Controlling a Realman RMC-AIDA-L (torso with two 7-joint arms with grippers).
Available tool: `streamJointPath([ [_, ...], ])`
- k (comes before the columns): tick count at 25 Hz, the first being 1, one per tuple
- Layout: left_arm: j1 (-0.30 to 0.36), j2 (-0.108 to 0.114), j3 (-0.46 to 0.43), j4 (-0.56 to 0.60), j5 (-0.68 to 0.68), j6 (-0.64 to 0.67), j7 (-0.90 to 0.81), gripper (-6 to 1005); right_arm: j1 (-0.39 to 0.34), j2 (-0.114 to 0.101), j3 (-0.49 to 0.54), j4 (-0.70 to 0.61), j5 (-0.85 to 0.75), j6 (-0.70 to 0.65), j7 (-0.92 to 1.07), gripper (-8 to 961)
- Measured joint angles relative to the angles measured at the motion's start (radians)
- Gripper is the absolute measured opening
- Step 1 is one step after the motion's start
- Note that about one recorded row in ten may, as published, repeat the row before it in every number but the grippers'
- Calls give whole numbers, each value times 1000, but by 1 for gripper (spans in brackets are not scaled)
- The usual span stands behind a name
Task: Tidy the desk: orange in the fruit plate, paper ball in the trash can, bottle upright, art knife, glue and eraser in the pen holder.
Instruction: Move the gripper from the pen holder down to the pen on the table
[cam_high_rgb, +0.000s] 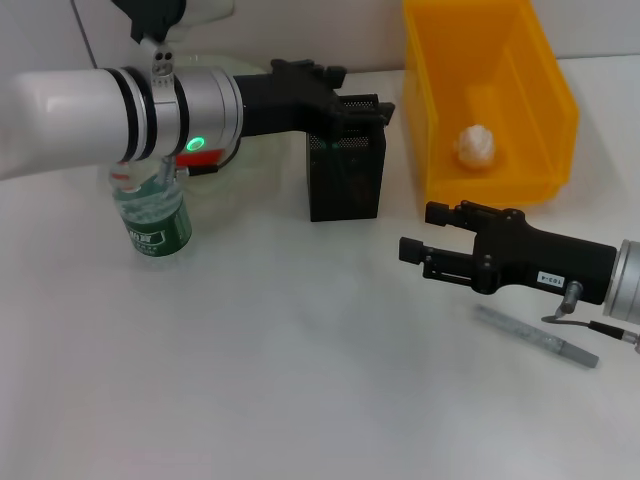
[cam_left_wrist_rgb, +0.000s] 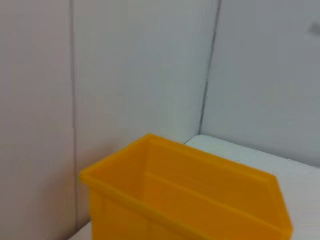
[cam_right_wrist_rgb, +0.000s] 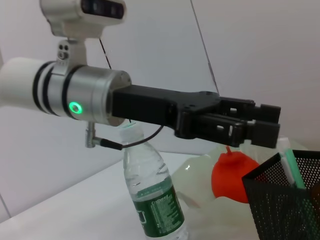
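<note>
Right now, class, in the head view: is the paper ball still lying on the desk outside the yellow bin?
No: the paper ball rests inside the yellow bin, on its floor.

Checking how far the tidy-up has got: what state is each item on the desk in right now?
Bottle: upright on the desk.
Paper ball: inside the yellow bin.
Pen holder: upright, a green-white item stands in it.
Grey art knife: flat on the desk, outside the holder.
Left gripper: over the pen holder, fingers open.
Right gripper: above the desk, open, empty.
</note>
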Motion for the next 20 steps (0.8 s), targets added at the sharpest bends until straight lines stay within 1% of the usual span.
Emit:
streamJointPath([
  [1, 0, 0, 0, 0, 0, 0, 0, 795, 0, 0, 0, 0, 0, 0, 0, 758],
  [3, 18, 0, 1, 41, -3, 25, -3, 793, 0, 0, 2, 0, 0, 0, 0, 758],
  [5, 66, 0, 1, 138, -6, 78, -11, 791, -1, 0, 2, 0, 0, 0, 0, 757],
  [6, 66, 0, 1, 138, -6, 78, -11, 791, -1, 0, 2, 0, 0, 0, 0, 757],
  [14, 214, 2, -3, 390, -7, 220, -29, 788, 0, 0, 2, 8, -3, 0, 0, 757],
  [17, 270, 6, -28, 464, -7, 275, -51, 787, 1, 0, 3, 8, -5, 0, -4, 757],
  [18, 270, 6, -28, 464, -7, 275, -51, 786, 1, 0, 2, 8, -5, 0, -4, 757],
  [19, 302, 7, -67, 499, -3, 321, -49, 786, 1, 0, 2, 8, -5, 0, -4, 757],
  [20, 312, 8, -83, 508, -2, 339, -48, 786, 1, 0, 2, 8, -5, 0, -4, 756],
])
